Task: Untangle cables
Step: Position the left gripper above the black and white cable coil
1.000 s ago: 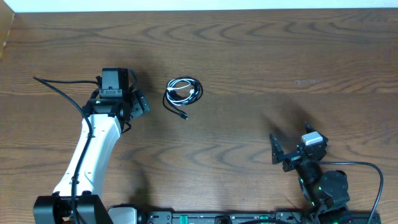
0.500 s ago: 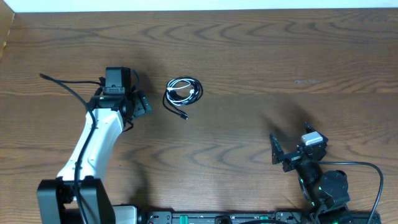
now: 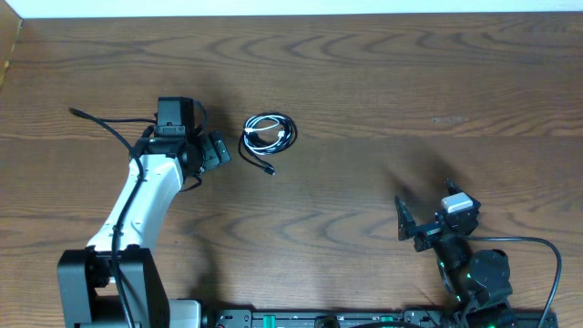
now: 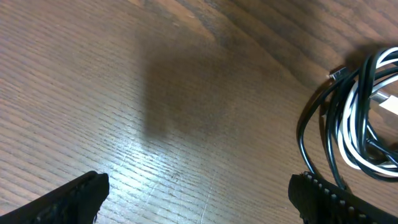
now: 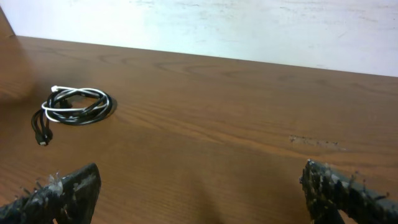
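Note:
The cables [image 3: 268, 135] lie as one small coil on the wooden table, a black cord wound round a white one, with a black plug end [image 3: 271, 170] trailing toward the front. My left gripper [image 3: 222, 150] is open just left of the coil and holds nothing. In the left wrist view its fingertips [image 4: 78, 194] frame bare wood, and the cables [image 4: 348, 124] sit at the right edge, by the right finger. My right gripper [image 3: 426, 206] stands open and empty at the front right, far from the coil. In its wrist view the cables [image 5: 74, 104] lie far off to the left.
The table's far edge [image 5: 249, 59] meets a white wall. A thick black arm wire [image 3: 100, 123] runs left from my left wrist. Another arm wire [image 3: 537, 244] loops by the right arm's base at the front edge.
My left arm has slid right, bringing its open gripper closer to the coil. The cables and the right arm have not moved.

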Controlling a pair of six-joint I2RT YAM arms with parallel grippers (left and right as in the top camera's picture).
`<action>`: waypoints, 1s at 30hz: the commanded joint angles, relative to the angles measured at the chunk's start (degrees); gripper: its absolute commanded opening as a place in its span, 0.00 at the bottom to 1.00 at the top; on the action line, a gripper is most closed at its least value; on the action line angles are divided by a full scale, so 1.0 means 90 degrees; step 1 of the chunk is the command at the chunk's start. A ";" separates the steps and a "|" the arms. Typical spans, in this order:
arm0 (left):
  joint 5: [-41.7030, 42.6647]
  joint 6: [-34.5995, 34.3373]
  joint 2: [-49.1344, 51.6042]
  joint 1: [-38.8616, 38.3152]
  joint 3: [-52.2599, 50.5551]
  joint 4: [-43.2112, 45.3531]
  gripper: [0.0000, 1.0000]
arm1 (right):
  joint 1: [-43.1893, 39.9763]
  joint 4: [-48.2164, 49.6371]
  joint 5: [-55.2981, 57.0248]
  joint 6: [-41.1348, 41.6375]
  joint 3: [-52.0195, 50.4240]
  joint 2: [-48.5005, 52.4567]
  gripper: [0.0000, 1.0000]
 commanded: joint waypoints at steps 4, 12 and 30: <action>0.0080 -0.0034 0.0231 -0.0012 -0.0049 0.0068 0.98 | 0.0024 -0.0029 0.0024 -0.0095 -0.0010 -0.0007 0.99; 0.0102 -0.0034 0.0238 -0.0012 -0.0049 0.0483 0.98 | 0.0024 -0.0029 0.0024 -0.0095 -0.0010 -0.0007 0.99; 0.0746 -0.0534 0.0238 -0.0012 -0.0049 0.0665 0.94 | 0.0024 -0.0029 0.0024 -0.0095 -0.0010 -0.0007 0.99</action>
